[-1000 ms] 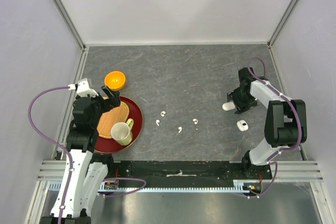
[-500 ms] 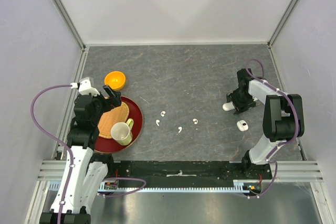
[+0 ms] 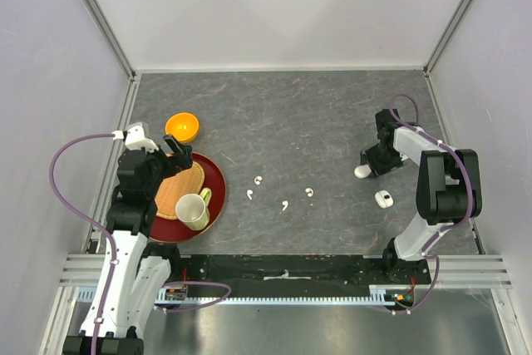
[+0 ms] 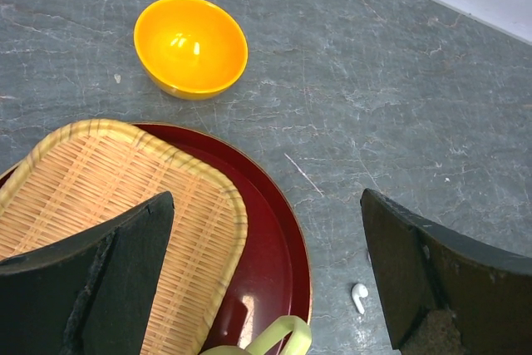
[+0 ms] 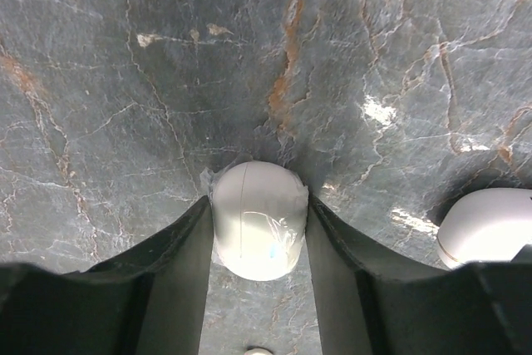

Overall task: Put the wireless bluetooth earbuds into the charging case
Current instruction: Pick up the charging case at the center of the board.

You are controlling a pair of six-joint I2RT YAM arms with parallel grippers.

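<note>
Four tiny white earbuds [image 3: 284,205] lie right of the red tray [image 3: 220,180]. Farther right, the right gripper [image 5: 258,205] pinches a white case [image 5: 258,234]. The left gripper [image 4: 268,201] gapes wide above the tray.

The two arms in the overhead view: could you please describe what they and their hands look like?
Both the left arm and the right arm have white lower links and bulky black upper joints. A thin purple cable loops alongside each one. The left hand and the right hand each have two broad, matte black fingers. No markings are legible.
</note>
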